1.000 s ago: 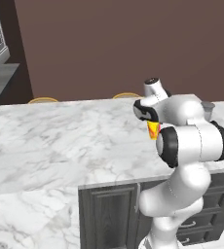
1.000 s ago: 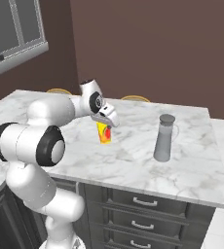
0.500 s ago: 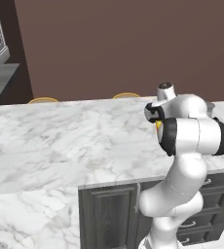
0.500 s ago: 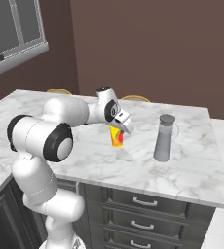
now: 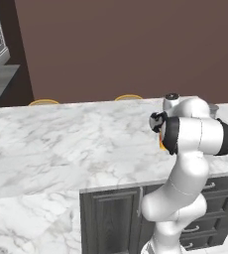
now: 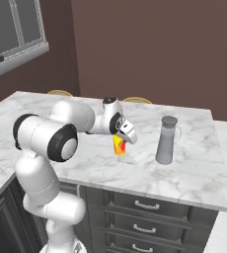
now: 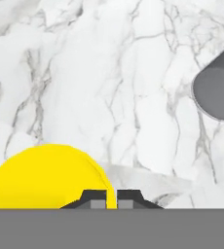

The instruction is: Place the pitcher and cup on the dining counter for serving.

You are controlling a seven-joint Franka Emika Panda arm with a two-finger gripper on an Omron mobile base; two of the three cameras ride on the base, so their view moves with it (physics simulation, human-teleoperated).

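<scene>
One dining counter [image 6: 194,173], white marble w/ grey veins, dark grey drawers below front edge. Behind far edge, two yellow-rimmed stools [image 6: 59,92], tops just peeking over slab; brown wall beyond, window frame [image 6: 17,39] upper left in right base view.

One pitcher [image 6: 166,140], tall grey cylinder w/ cap top, upright on counter, right of cup and apart from it; seen from above in hand view as grey round at right edge [image 7: 218,90].

One cup [image 6: 119,145], small, yellow w/ orange-red mark, upright, at or just above marble, can't tell if bottom touching. In left base view mostly hidden behind arm's big elbow joint, only a yellow sliver [image 5: 161,143] at its edge.

One gripper [image 6: 120,141], pointing down over cup, fingers drawn near together & pinched on cup rim; in hand view tips [image 7: 97,199] straddle yellow rim [image 7: 46,177]. Nothing between cup and pitcher but bare marble.
</scene>
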